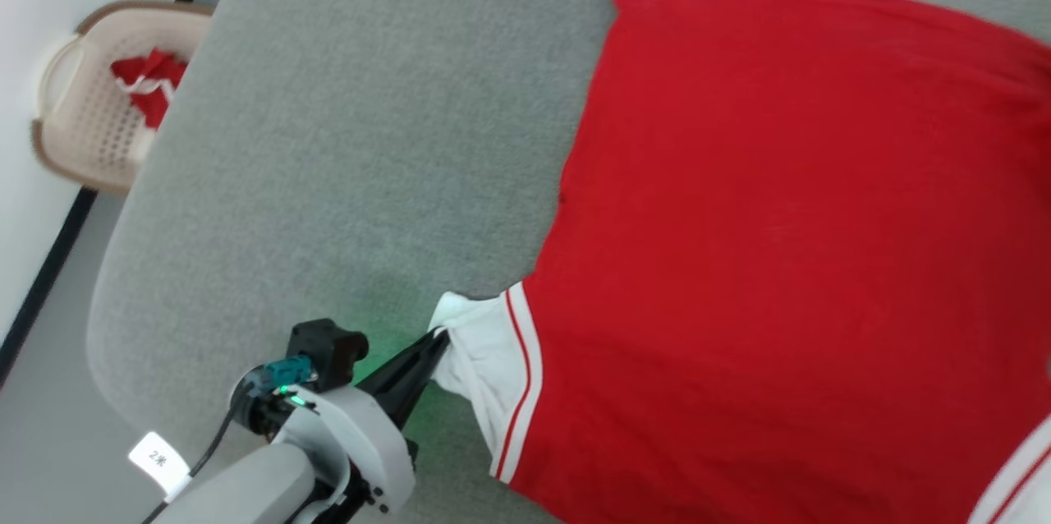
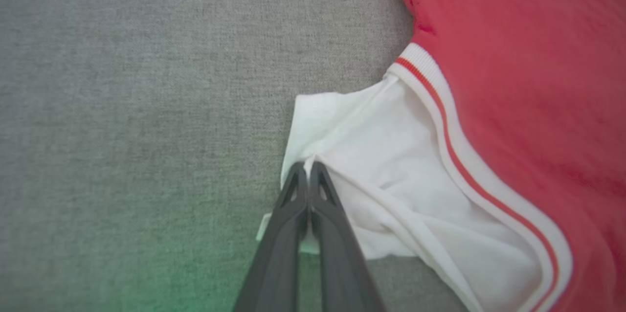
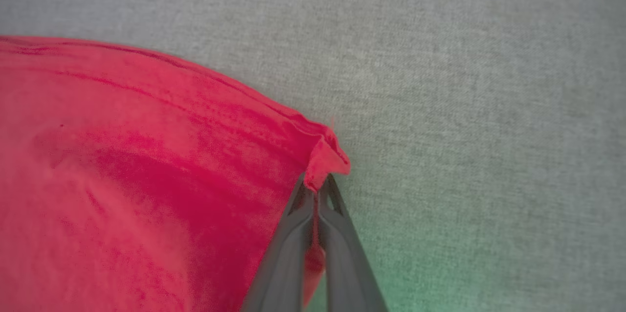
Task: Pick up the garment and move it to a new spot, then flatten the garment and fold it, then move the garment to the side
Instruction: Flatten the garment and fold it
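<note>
Table (image 1: 328, 138): one, topped in grey woven cloth with a fine nap and a rounded corner. It lies under everything I am working on.
Garment (image 1: 780, 261): one, of smooth red knit. It is spread mostly flat on the right part of the table in the head view, with a far corner pointing up that view and soft creases near its edges.
Basket (image 1: 90, 121): one, of beige plastic with perforated walls, a brown rim and a loop handle. It stands off the table's far left edge, well apart from the garment.
Cloth (image 1: 152, 89): one red-and-white bundle, crumpled inside the basket.
Sleeve (image 2: 391, 155): white, thin and wrinkled, pulled out to a point at the garment's left side. A second white, striped patch shows at the lower right edge of the head view.
Trim (image 2: 455, 145): a ribbed white band with one thin red stripe, curving where the sleeve meets the red body.
Left gripper (image 2: 308, 167): two dark tapered fingers pressed together, pinching the sleeve's edge.
Right gripper (image 3: 317, 184): two dark fingers closed on a folded red corner of the garment, with grey table beside it.
Tag (image 1: 156, 454): one small white label on my left arm's cable.
</note>
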Controlling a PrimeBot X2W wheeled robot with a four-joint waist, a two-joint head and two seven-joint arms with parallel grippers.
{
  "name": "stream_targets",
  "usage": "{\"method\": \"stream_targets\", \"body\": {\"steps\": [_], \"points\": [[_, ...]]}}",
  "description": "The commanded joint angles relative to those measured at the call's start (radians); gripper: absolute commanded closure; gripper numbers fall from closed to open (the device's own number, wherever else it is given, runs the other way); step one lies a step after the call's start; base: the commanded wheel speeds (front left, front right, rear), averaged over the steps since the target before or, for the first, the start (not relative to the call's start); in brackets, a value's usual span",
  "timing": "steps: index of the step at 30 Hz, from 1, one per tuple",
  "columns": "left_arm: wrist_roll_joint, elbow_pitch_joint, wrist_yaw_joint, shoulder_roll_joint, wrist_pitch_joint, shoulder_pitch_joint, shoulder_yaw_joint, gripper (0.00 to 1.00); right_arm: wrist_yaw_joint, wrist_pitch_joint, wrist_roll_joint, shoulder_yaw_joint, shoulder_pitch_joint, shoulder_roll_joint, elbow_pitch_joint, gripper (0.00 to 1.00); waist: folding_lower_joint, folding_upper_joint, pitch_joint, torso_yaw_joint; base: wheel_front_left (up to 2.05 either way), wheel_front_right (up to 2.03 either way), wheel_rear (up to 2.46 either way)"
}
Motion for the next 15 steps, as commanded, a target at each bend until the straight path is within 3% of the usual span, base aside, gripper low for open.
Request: {"method": "stream_targets", "body": {"steps": [1, 9, 15], "points": [[-0.010, 0.008, 0.011, 0.015, 0.006, 0.021, 0.001, 1.00, -0.001, 0.014, 0.018, 0.022, 0.056, 0.026, 0.001, 1.00, 0.0000, 0.0000, -0.060, -0.059, 0.00, 0.00, 0.00], [-0.035, -0.027, 0.041, 0.078, 0.013, 0.072, 0.012, 1.00, -0.001, -0.001, 0.178, 0.155, 0.217, 0.040, -0.186, 1.00, 0.0000, 0.0000, -0.149, -0.146, 0.00, 0.00, 0.00], [-0.054, -0.067, 0.072, 0.124, 0.021, 0.121, 0.017, 1.00, -0.001, 0.016, 0.336, 0.233, 0.421, -0.017, -0.393, 1.00, 0.0000, 0.0000, -0.207, -0.195, 0.00, 0.00, 0.00]]}}
